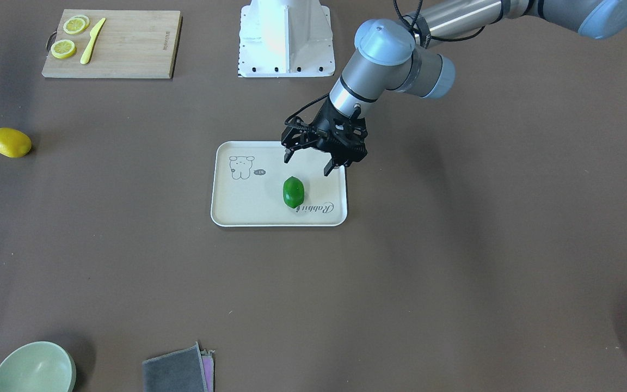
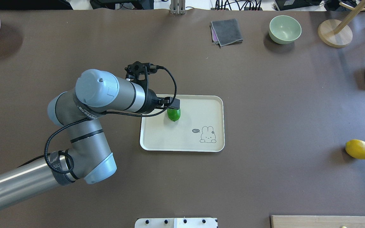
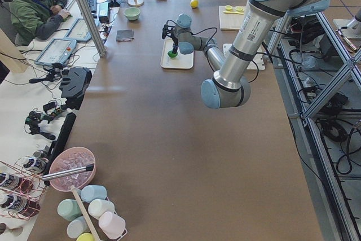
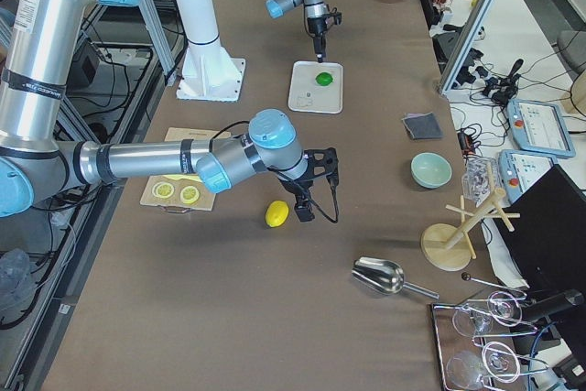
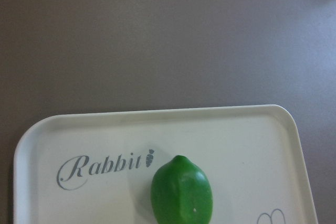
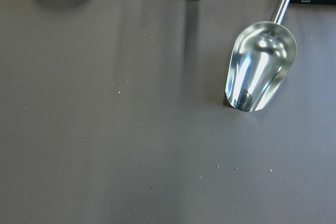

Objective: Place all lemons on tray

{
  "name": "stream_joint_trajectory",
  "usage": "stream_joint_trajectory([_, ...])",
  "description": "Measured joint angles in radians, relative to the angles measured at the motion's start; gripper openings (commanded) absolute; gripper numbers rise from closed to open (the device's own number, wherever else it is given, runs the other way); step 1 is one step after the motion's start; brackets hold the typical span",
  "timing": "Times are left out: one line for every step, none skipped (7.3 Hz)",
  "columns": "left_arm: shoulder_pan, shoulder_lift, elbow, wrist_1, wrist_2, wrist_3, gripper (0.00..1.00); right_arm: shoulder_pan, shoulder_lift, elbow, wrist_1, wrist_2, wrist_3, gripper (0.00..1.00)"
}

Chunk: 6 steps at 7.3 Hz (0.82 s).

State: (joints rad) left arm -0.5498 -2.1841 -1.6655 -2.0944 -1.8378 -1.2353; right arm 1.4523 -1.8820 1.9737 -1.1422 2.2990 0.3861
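A: Where do we find the green lemon point(image 1: 293, 191)?

B: We see it lying on the tray point(image 1: 248, 204). In the front-facing view it sits toward 4 o'clock from the tray's middle, touching the top of the "Rabbit" script, with the animal drawing at its 10 o'clock.

A: And the left gripper point(image 1: 307, 166)?

B: We see it above the tray, at 1 o'clock from the green lemon in that view. Its fingers are spread apart with nothing between them, and they are not touching the fruit.

A: What about the yellow lemon point(image 1: 10, 142)?

B: We find it on the bare table point(image 1: 455, 272), well apart from the tray, at 9 o'clock from it in the front-facing view. The cutting board point(image 1: 128, 54), with 2 lemon slices point(image 1: 63, 49) on it, lies at 10 o'clock from the tray.

A: And the right gripper point(image 4: 302, 206)?

B: We see it only in the right side view, at 3 o'clock from the yellow lemon. From there we cannot tell whether its fingers are apart or together. Its wrist camera looks down on the table and a metal scoop point(image 6: 260, 66).
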Motion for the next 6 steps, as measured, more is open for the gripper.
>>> stream_joint_trajectory([-0.019,0.025,-0.095,0.106,-0.001,0.005,0.97,-0.007,0.001,0.000,-0.002,0.000,0.033,1.00])
stream_joint_trajectory([-0.047,0.058,-0.173,0.186,-0.015,0.014,0.97,-0.029,0.001,-0.001,-0.003,-0.003,0.085,1.00])
stream_joint_trajectory([-0.095,0.094,-0.218,0.227,-0.065,0.050,0.97,-0.062,0.000,-0.001,0.000,-0.007,0.114,1.00])
stream_joint_trajectory([-0.157,0.136,-0.242,0.242,-0.132,0.121,0.97,-0.105,-0.001,-0.001,0.010,-0.021,0.127,1.00])
stream_joint_trajectory([-0.206,0.177,-0.256,0.247,-0.176,0.187,0.97,-0.177,-0.001,-0.001,0.026,-0.055,0.131,1.00])
stream_joint_trajectory([-0.233,0.202,-0.261,0.247,-0.194,0.225,0.97,-0.259,0.000,0.000,0.044,-0.098,0.129,1.00])
